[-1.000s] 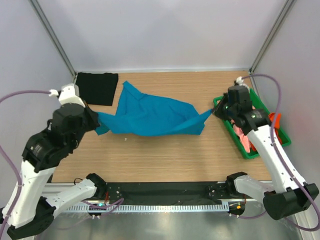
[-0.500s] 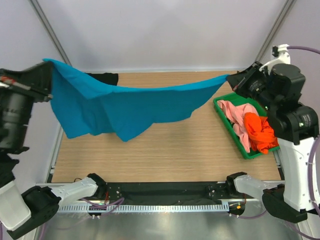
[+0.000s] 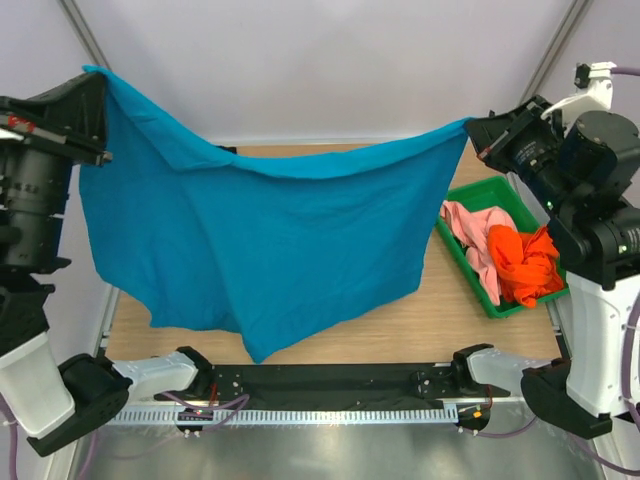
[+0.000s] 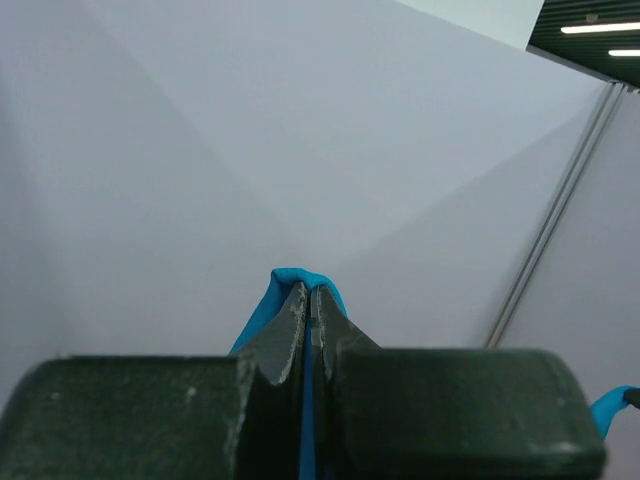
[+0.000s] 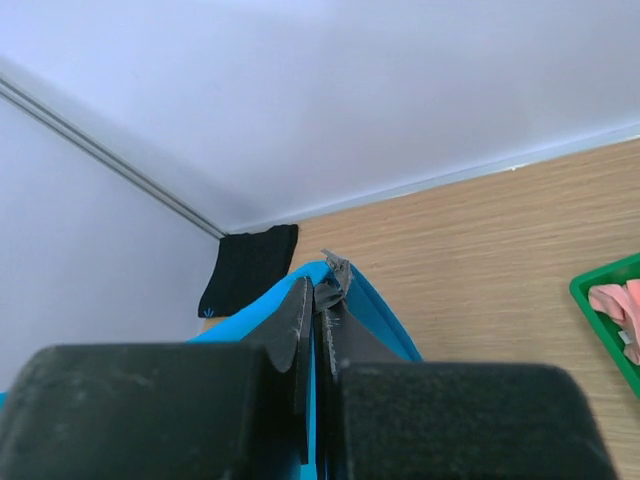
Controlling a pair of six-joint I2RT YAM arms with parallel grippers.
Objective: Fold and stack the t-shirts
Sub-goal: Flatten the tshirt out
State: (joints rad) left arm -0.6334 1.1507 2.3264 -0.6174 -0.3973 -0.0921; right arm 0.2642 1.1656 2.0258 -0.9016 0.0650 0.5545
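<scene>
The teal-blue t-shirt (image 3: 270,240) hangs spread in the air between both arms, its lower edge near the table's front. My left gripper (image 3: 92,75) is shut on its upper left corner; the cloth shows between the fingers in the left wrist view (image 4: 296,277). My right gripper (image 3: 472,128) is shut on its upper right corner, seen in the right wrist view (image 5: 330,275). The folded black t-shirt (image 5: 250,268) lies at the far left corner, mostly hidden in the top view. The pink t-shirt (image 3: 470,235) and orange t-shirt (image 3: 520,262) lie crumpled in the tray.
The green plastic tray (image 3: 460,258) stands at the right side of the wooden table (image 3: 440,320). Metal frame posts (image 3: 545,60) rise at the back corners. The arm bases sit at the near edge.
Both grippers have lifted the teal-blue t-shirt from the table and pulled it apart. It now hangs wide open and higher, covering most of the table's left and middle.
</scene>
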